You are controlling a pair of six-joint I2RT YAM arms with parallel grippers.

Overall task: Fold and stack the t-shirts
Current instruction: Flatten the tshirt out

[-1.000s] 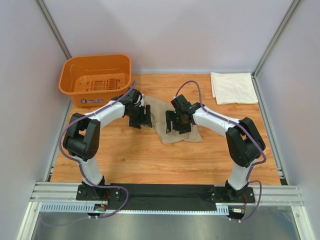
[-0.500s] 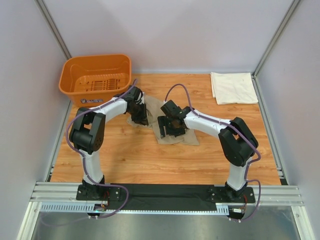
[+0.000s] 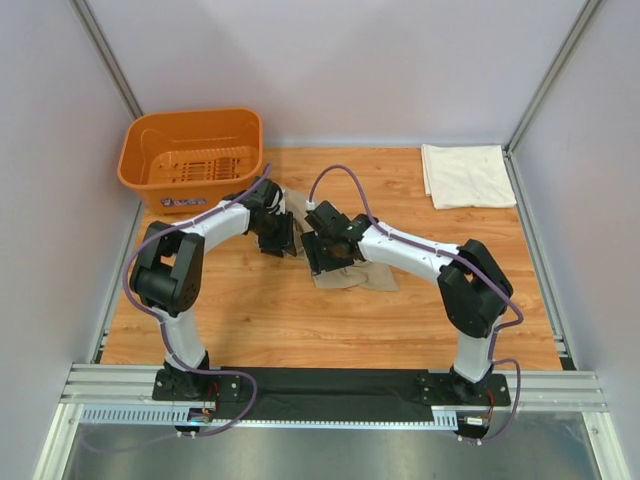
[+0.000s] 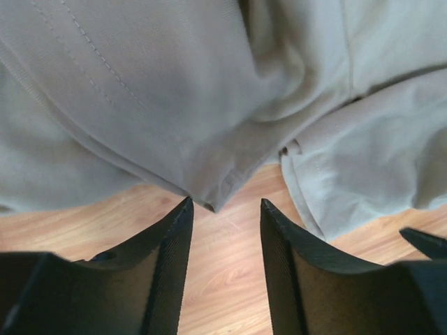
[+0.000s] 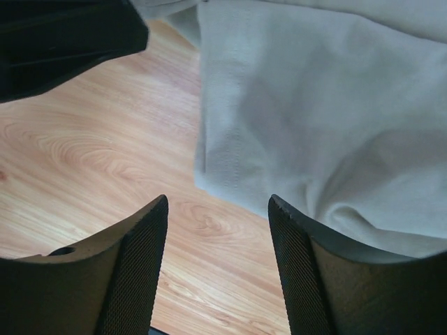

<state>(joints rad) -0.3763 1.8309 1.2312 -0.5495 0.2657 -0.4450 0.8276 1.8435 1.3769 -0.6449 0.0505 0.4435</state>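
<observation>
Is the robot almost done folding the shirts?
About halfway. Done: the cream shirt lies folded flat in the far right corner. In hand: the tan shirt is rumpled mid-table, with the left end effector and right end effector open at its edges, gripping nothing. Left: fold the tan shirt and stack the two together.

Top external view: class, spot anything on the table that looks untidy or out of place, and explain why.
The tan t-shirt stands out: it lies rumpled and bunched in the middle of the table, edges uneven, while the cream t-shirt sits neatly folded at the far right corner. The orange basket looks normal.
</observation>
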